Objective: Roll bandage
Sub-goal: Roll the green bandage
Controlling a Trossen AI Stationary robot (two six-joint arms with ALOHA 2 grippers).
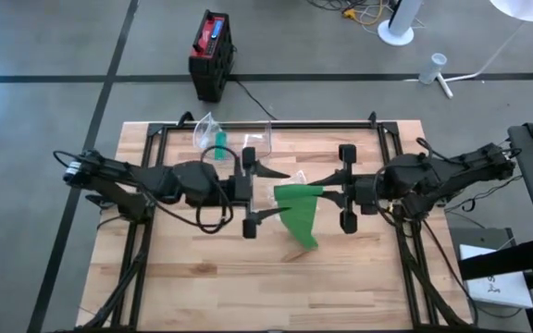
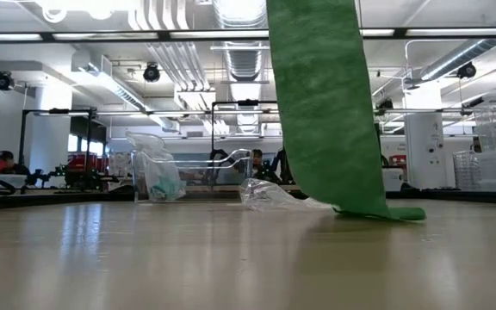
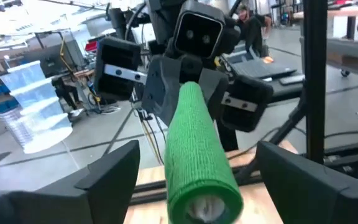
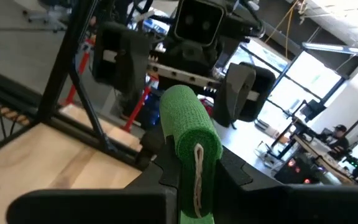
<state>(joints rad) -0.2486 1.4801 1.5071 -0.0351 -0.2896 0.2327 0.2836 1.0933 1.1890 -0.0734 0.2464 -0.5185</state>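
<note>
My right end effector [image 1: 333,194] pinches the green bandage [image 1: 299,208] roll; left end effector [image 1: 268,194] is wide open. Soft, floppy tail, so I'd grab the firm roll.

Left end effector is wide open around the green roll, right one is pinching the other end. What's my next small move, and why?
Probably close the left end effector onto the green elastic bandage roll. Its fingers stand apart on either side of the roll without touching it, while the right end effector grips the opposite end and a loose tail hangs to the wooden table.
</note>
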